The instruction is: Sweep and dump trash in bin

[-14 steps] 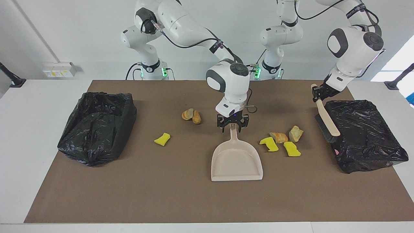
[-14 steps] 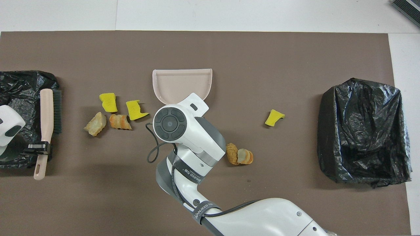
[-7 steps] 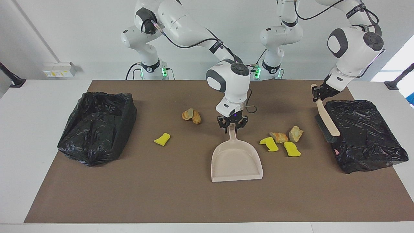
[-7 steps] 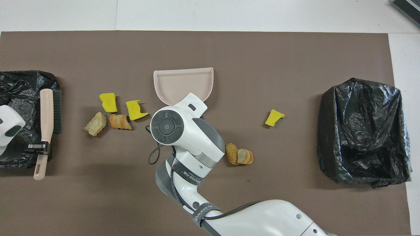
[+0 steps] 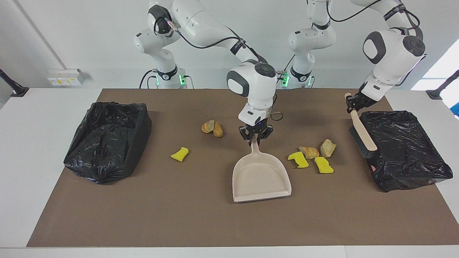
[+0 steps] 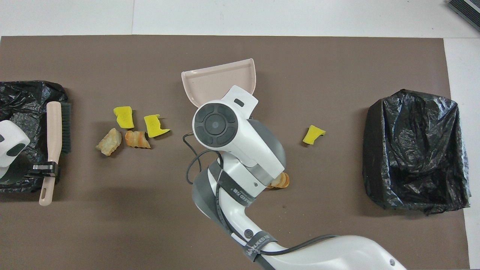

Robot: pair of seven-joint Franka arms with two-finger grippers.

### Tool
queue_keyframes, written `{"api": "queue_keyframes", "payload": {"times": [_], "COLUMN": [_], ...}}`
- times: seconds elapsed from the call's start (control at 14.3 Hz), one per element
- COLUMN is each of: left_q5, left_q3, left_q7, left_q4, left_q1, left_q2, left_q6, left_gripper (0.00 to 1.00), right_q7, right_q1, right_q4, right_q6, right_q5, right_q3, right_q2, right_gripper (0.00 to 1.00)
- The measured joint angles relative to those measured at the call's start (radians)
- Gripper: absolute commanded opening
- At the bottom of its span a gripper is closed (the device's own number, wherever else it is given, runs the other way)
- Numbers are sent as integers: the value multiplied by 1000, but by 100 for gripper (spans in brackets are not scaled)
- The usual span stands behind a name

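The beige dustpan (image 5: 261, 175) is held up above the middle of the mat, tilted, its open lip pointing away from the robots; the right gripper (image 5: 254, 140) is clamped on the dustpan's handle. The trash lies scattered around the dustpan on the brown mat. Beside the dustpan toward the left arm's end is a cluster of four scraps: two bright yellow sponge-like chunks (image 5: 298, 159) (image 5: 323, 165) with ragged edges, a tan-orange bread-like piece (image 5: 309, 152) and a paler crusty piece (image 5: 328, 147). Toward the right arm's end lies a single yellow chunk (image 5: 179, 154), and nearer the robots than the dustpan are two brown bread-like pieces (image 5: 212, 128) touching each other. Every scrap is far smaller than the dustpan. The left gripper (image 5: 353, 103) is closed on the handle of a brush (image 5: 363, 134), which leans on a black-lined bin (image 5: 405, 150). A second black-bagged bin (image 5: 107, 139) stands at the right arm's end.
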Motion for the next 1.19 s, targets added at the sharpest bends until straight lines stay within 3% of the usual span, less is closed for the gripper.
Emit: {"api": "queue_keyframes", "payload": {"times": [0.28, 0.7, 1.19], "left_q5": [0, -1, -1], "left_q3": [0, -9, -12], "left_q7": [-1, -46, -143], "left_q4": [0, -2, -55], "left_q1": [2, -2, -5], "left_q2": [0, 8, 134], "left_q6": [-16, -11, 104], "left_gripper": [0, 0, 0], "right_q7": [-339, -724, -1125], "right_q1": [-96, -127, -127], "right_q4": [-5, -62, -177], "right_q6": [-108, -121, -86], "right_q5": [27, 28, 28], "right_q3": [0, 1, 7], "right_q2": [-45, -55, -119], "right_gripper": [0, 0, 0]}}
